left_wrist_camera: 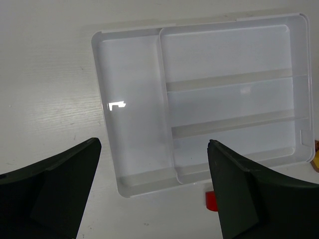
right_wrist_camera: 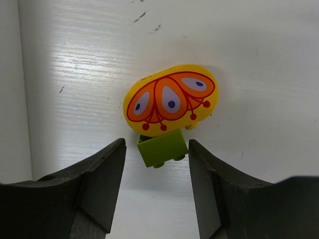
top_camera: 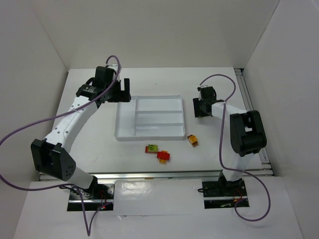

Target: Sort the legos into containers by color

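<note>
The translucent white tray [top_camera: 149, 117], with one tall section and three narrow ones, lies mid-table and holds no bricks; it also fills the left wrist view [left_wrist_camera: 134, 99]. My left gripper [top_camera: 121, 90] is open and empty above the tray's far left corner [left_wrist_camera: 154, 191]. My right gripper [top_camera: 198, 107] is open just right of the tray. In the right wrist view its jaws [right_wrist_camera: 157, 162] stand either side of a lime green brick [right_wrist_camera: 162, 148] joined to a yellow oval piece with an orange pattern [right_wrist_camera: 171, 98], not touching it. This pair is hidden in the top view.
Three more lego pairs lie on the table in front of the tray: a red-and-green one [top_camera: 151, 148], a red-and-yellow one [top_camera: 163, 156] and a brownish orange one [top_camera: 193, 140]. A red brick edge [left_wrist_camera: 211, 200] shows beside my left gripper's right finger. White walls enclose the table.
</note>
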Available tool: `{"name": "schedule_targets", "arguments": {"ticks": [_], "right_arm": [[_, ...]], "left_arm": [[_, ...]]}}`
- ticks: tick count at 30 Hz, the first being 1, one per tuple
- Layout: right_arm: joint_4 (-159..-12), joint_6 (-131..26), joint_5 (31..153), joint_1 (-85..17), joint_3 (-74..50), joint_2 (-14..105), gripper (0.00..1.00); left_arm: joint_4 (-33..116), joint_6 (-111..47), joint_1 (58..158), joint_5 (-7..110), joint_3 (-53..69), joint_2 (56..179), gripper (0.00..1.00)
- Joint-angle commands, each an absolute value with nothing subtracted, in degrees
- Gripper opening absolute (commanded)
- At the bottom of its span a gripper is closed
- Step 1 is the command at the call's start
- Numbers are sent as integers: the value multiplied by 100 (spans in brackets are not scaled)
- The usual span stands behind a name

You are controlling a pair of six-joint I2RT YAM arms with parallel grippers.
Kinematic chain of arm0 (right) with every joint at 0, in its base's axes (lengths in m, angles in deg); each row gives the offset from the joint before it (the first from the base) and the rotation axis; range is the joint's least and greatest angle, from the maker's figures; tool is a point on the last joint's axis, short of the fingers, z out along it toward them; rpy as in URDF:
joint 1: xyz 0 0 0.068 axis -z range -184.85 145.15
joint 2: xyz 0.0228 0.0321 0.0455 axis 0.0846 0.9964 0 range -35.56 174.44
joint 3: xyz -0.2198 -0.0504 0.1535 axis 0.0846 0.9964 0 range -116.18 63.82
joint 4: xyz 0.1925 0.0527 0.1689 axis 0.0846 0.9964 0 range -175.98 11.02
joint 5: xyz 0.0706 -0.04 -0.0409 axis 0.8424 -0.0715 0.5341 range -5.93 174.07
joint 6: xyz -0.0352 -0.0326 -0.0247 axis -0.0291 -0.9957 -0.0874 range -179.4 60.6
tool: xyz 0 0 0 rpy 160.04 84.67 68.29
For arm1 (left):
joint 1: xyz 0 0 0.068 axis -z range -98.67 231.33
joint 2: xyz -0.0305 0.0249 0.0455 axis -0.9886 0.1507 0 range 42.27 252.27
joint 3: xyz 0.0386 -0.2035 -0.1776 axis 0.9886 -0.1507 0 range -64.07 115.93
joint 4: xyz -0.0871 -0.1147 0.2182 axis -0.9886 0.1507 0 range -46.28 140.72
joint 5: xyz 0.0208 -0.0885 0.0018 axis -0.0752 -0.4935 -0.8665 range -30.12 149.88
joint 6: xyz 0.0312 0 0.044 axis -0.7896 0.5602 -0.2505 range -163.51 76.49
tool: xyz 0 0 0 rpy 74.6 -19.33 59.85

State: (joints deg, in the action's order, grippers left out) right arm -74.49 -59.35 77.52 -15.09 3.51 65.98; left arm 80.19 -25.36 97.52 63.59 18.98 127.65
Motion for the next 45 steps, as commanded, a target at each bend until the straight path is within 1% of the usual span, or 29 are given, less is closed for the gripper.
{"name": "schedule_targets", "arguments": {"ticks": [1, 8, 13, 14, 15, 16, 19, 21, 22, 28, 31, 34, 36, 39, 43, 45], "right_arm": [[-7728, -6020, 7844, -1478, 397, 6631, 60], [-7657, -5967, 7862, -1478, 405, 6578, 60], [-7657, -5905, 7862, -1478, 467, 6578, 50], [-7657, -5905, 7810, -1478, 467, 6578, 50], [-7657, -5905, 7809, -1478, 467, 6578, 42], [-7657, -5905, 7809, -1478, 467, 6578, 41], [-7605, -5800, 7687, -1549, 467, 6516, 32], [-7456, -5748, 7573, -1680, 414, 6306, 32], [-7455, -5660, 7485, -1759, 414, 6210, 28], [-7095, -5194, 7554, -2110, 361, 4963, 27], [-6963, -5106, 7694, -2278, 414, 4207, 27], [-6770, -5106, 7975, -2523, 484, 3451, 27], [-6621, -5106, 8195, -2664, 484, 2951, 27], [-6384, -5106, 8451, -2718, 484, 2537, 27], [-6085, -5106, 8758, -2770, 301, 2421, 26], [-6031, -5106, 8819, -2831, 239, 2421, 26]], "left_arm": [[8002, -2480, 9768, 6313, 1978, 12770, 100], [8002, -2479, 9821, 6252, 2083, 12884, 100], [8002, -2479, 9821, 6129, 2136, 12945, 100], [8002, -2479, 9821, 6068, 2136, 12945, 100], [8002, -2479, 9821, 6067, 2136, 12945, 100], [8002, -2479, 9821, 6067, 2136, 12945, 100], [8002, -2479, 9821, 5874, 2207, 13006, 100], [8115, -2479, 9821, 5664, 2461, 13059, 100], [8116, -2479, 9821, 5593, 2566, 13147, 100], [8695, -2348, 9821, 4768, 3576, 13717, 100], [9143, -2426, 9873, 3767, 4349, 14157, 100], [9232, -2427, 10049, 3179, 4518, 14316, 100], [8821, -2427, 10207, 2791, 4396, 14316, 100], [8285, -2094, 10356, 2149, 4334, 14307, 100], [7776, -1629, 10532, 1323, 4439, 14597, 100], [7685, -1548, 10628, 1321, 4517, 14703, 100]]}}
